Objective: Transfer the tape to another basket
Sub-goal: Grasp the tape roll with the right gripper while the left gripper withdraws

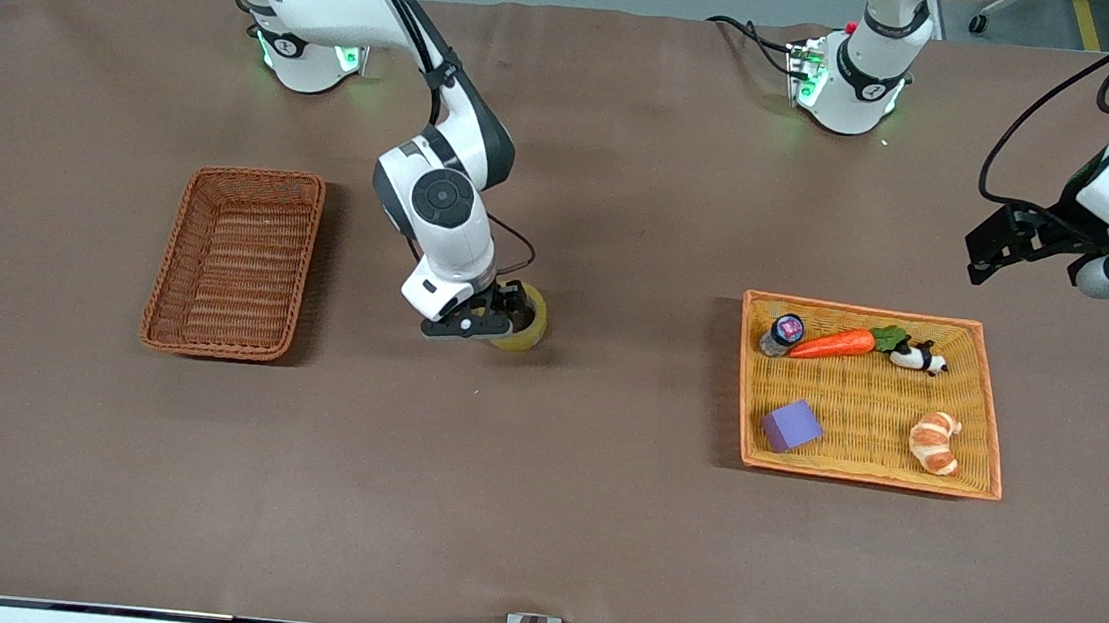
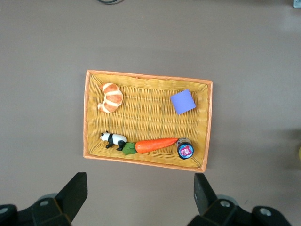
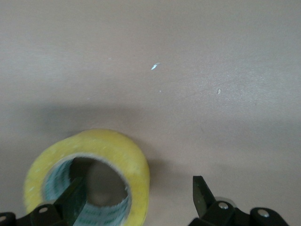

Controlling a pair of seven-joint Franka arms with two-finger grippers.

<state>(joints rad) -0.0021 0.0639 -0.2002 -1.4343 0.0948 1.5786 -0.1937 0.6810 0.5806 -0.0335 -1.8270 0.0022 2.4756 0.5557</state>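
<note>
While lowered, right tool [image 1: 498, 322] straddles tape [image 1: 526, 321] wall.

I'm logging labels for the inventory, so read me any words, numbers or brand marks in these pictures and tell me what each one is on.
No text is readable.
Small round jar's pink-and-blue lid label: too small to read.
Yellowish translucent tape roll: greenish print on the inner core, too blurred to read.

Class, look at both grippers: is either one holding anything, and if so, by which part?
Nothing is held. The right gripper is open at the tape on the table, one finger inside its core, not clamped. The left gripper waits open above the yellow tray.
</note>
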